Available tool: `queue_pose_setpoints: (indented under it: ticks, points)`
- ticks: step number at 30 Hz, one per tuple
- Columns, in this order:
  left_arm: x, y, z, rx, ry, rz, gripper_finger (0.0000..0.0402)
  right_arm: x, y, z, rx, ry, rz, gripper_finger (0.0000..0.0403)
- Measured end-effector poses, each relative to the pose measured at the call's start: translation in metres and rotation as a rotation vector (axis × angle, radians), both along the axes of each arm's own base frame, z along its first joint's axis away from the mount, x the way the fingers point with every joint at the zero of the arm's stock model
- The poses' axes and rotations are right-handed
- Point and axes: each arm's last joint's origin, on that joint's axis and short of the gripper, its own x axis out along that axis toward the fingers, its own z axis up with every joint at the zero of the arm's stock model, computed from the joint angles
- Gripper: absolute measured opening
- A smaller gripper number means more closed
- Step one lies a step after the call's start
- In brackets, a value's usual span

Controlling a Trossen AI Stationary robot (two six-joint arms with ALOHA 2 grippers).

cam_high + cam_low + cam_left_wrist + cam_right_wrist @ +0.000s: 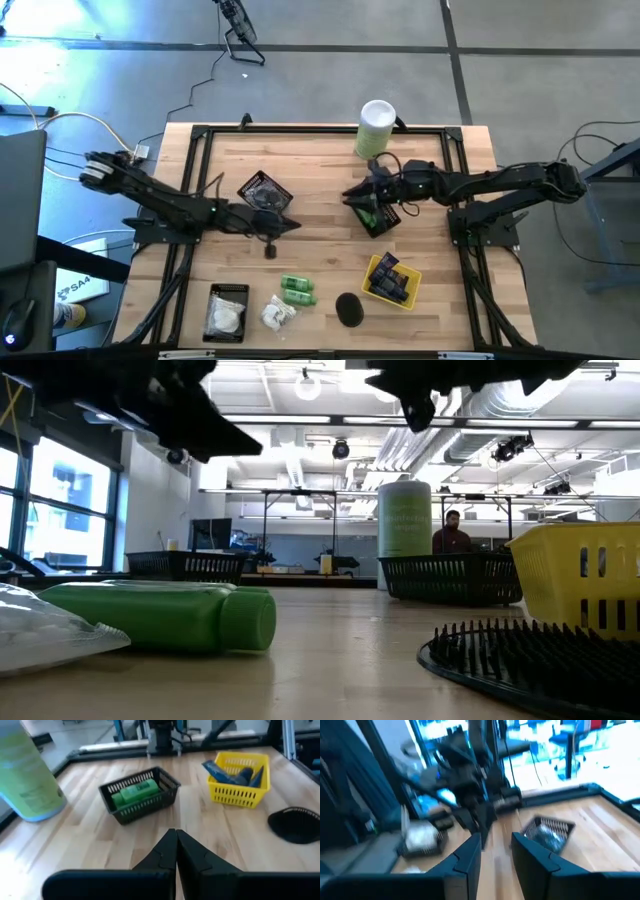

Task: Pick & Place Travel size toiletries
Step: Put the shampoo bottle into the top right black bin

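Green bottles [160,617] lie unsorted on the surface — the right gripper [352,193], jaws parted and empty, hovers by the black basket [380,215]; left gripper [292,224] clenched, idle.

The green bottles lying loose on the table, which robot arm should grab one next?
Probably the left. The loose green bottles lie nearer the left gripper, which is shut and holds nothing. The right gripper hovers by the black basket, farther off.
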Motion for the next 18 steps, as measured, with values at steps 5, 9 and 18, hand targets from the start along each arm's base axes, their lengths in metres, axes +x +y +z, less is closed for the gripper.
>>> queue_pose_setpoints:
  ticks: [5, 9, 18]
  points:
    - [-0.020, 0.003, -0.008, -0.047, -0.027, -0.014, 0.0000, 0.001, 0.006, 0.006, 0.057, -0.060, -0.005, 0.0100]
    - [-0.034, 0.001, -0.014, -0.084, -0.042, -0.039, 0.0000, 0.001, 0.017, 0.008, 0.040, -0.075, -0.077, 0.0100]
    - [-0.057, 0.004, -0.006, -0.105, -0.079, -0.059, 0.0000, 0.014, 0.045, 0.003, 0.014, -0.170, -0.079, 0.0100]
